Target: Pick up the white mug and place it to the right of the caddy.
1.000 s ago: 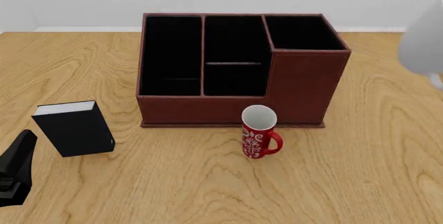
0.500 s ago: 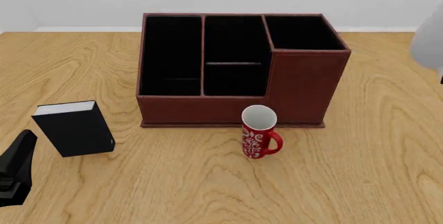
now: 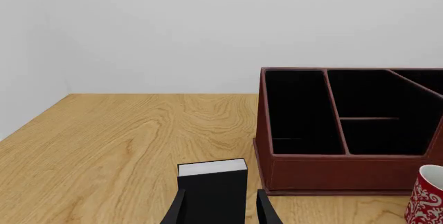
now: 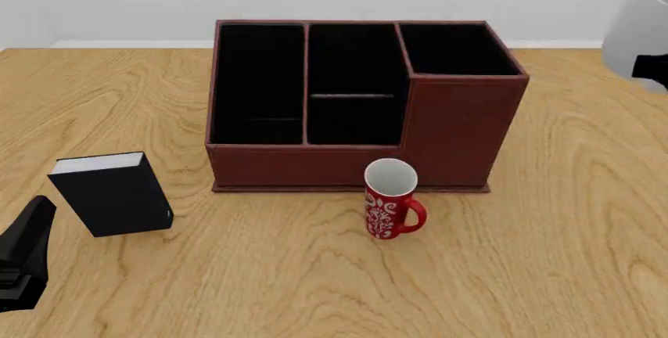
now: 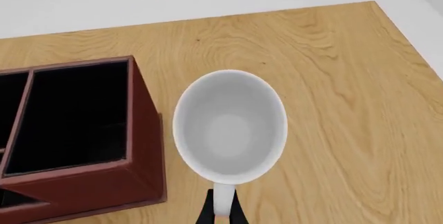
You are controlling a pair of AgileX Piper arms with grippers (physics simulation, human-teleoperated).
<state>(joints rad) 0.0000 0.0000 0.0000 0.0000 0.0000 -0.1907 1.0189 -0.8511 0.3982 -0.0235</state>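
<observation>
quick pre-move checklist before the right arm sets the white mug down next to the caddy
1. Grip: right gripper closed on the white mug handle: ok.
2. Mug upright, opening facing up: ok.
3. Mug on the right side of the caddy: ok.
4. Gap between mug and caddy wall: ok.
5. Height above table: cannot tell; mug is at the front view's edge.
6. Red mug, book and left gripper away from the drop spot: ok.

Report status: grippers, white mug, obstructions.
Right gripper shut on white mug handle, carried beside the caddy. Left gripper open, idle. Nothing blocking.
</observation>
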